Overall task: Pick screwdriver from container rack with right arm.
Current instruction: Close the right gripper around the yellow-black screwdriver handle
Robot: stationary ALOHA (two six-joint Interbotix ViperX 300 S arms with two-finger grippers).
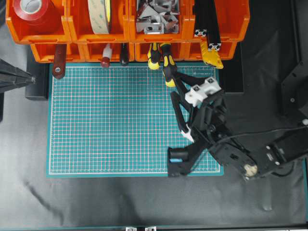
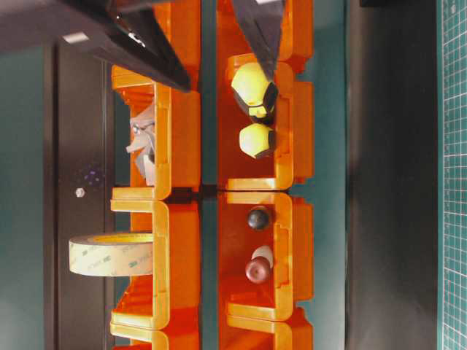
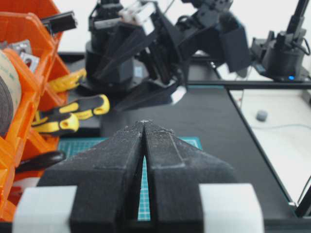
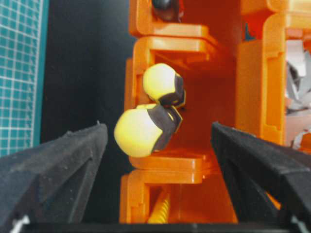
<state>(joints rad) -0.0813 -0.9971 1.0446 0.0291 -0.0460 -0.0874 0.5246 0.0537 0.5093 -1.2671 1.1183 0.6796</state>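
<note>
The screwdriver's black-and-yellow handle (image 1: 168,69) sticks out of a lower bin of the orange container rack (image 1: 86,36), beside a shorter yellow-and-black handle (image 1: 154,57). My right gripper (image 1: 175,86) is open just in front of the rack, its fingers either side of the handle's end and not touching it. In the right wrist view the screwdriver's rounded yellow butt (image 4: 138,132) sits between the wide-apart fingers (image 4: 58,165), nearer the left one. From table level the butt (image 2: 252,86) shows below the two dark fingers. My left gripper (image 3: 144,122) is shut and holds nothing, at the mat's far left (image 1: 29,78).
A green cutting mat (image 1: 120,125) lies in front of the rack. The bins hold a red tape roll (image 1: 31,12), a beige tape roll (image 1: 98,14), metal brackets (image 1: 154,19), black profiles (image 1: 207,21) and red-handled tools (image 1: 60,60). A yellow tool (image 1: 211,57) hangs at the rack's right.
</note>
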